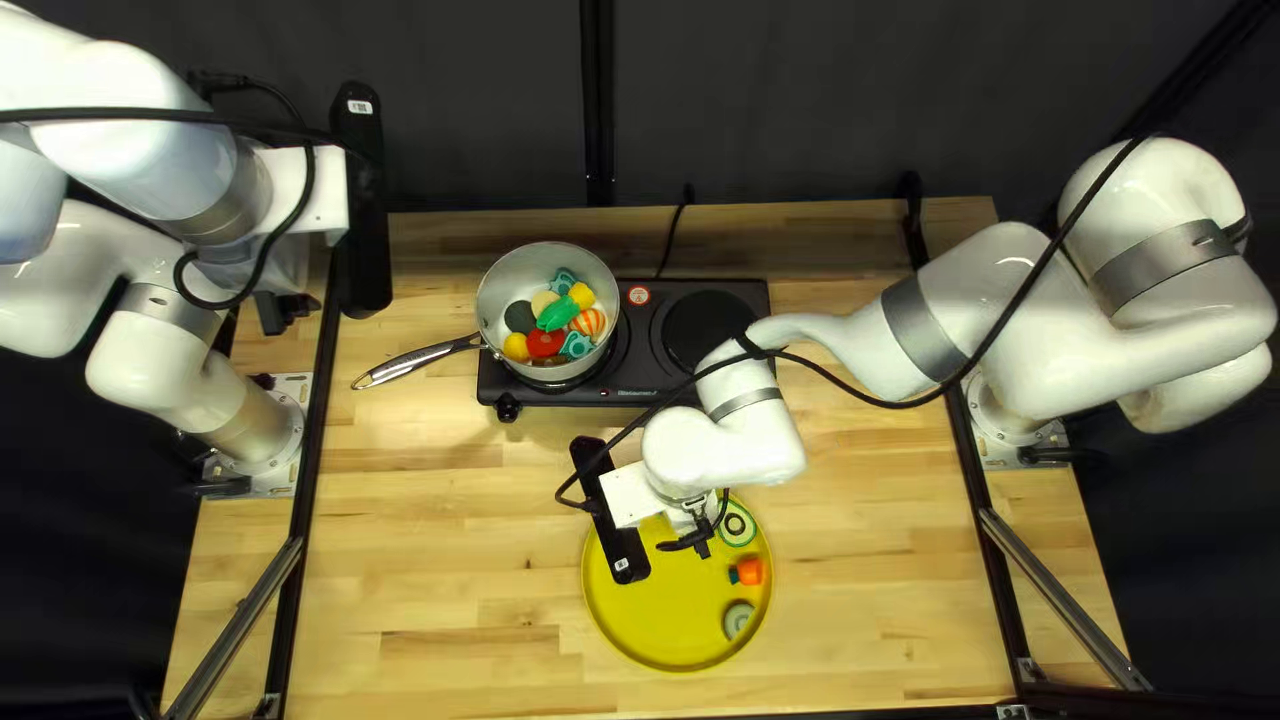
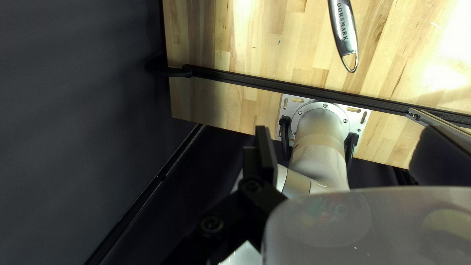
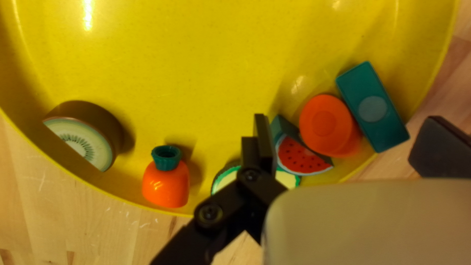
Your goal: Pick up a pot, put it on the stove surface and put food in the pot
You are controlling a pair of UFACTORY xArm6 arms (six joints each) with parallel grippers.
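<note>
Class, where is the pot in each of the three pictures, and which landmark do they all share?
Top left view: the pot sits at the left end of the stove, food inside.
Left wrist view: only its handle's end shows, across the black rail from my left arm's base.
Right wrist view: not in it.
Shared landmark: the wooden table.

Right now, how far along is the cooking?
The pot sits on the stove with toy food inside. Nothing is in hand: my left gripper and right gripper are open. On the yellow plate, the kiwi and watermelon, among others, are probably left to add.
</note>
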